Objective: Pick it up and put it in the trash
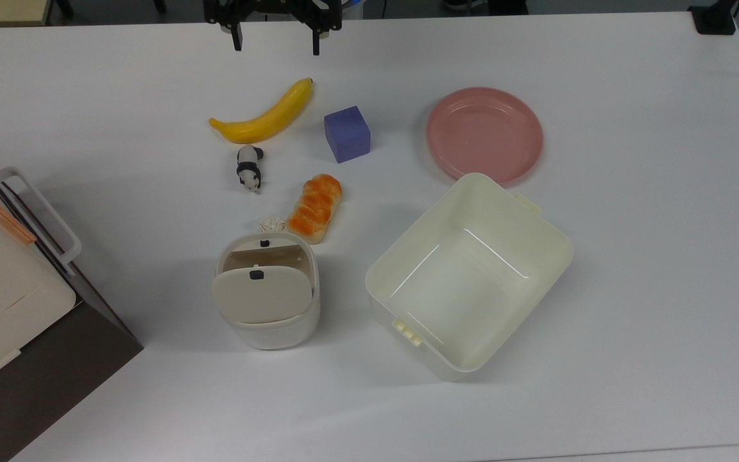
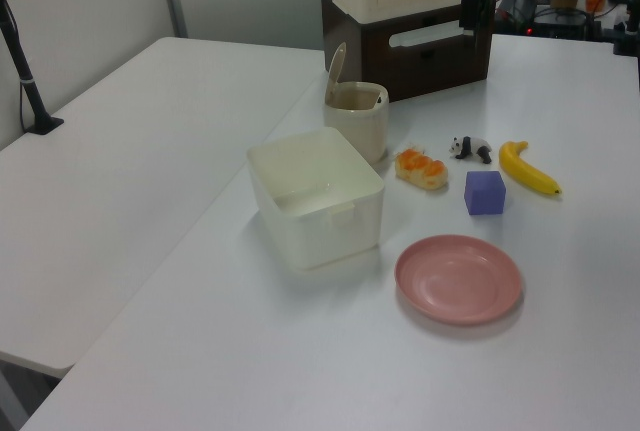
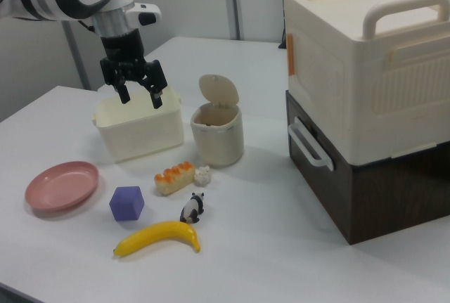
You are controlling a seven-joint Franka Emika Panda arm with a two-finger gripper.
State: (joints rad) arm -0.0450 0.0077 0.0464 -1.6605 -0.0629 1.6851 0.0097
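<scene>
The claw (image 1: 274, 43) hangs spread wide and empty above the table (image 1: 632, 269), its two dark fingers well apart at the top view's upper edge; in the right view it (image 3: 139, 96) hovers high in front of the tub.

The tissue wad (image 1: 272, 224) lies on the table well below the claw in the top view, wedged between the trash bin (image 1: 267, 301) and the bread roll (image 1: 315, 208), touching or nearly touching both (in the right view the wad (image 3: 203, 174) sits just beside the roll's end, at the foot of the bin). The bin's swing lid (image 3: 218, 92) stands tipped open, a small dark button on it.

Between claw and wad in the top view lie the banana (image 1: 265, 115) and the panda figurine (image 1: 249, 167). To the top view's right of the claw and lower are the purple cube (image 1: 346, 133), the pink plate (image 1: 484, 133) and the lidless cream tub (image 1: 469, 273).

No brand, label or writing can be read on any of these, nor on the cream box (image 3: 365, 57) stacked on the dark case (image 3: 380, 190).
</scene>
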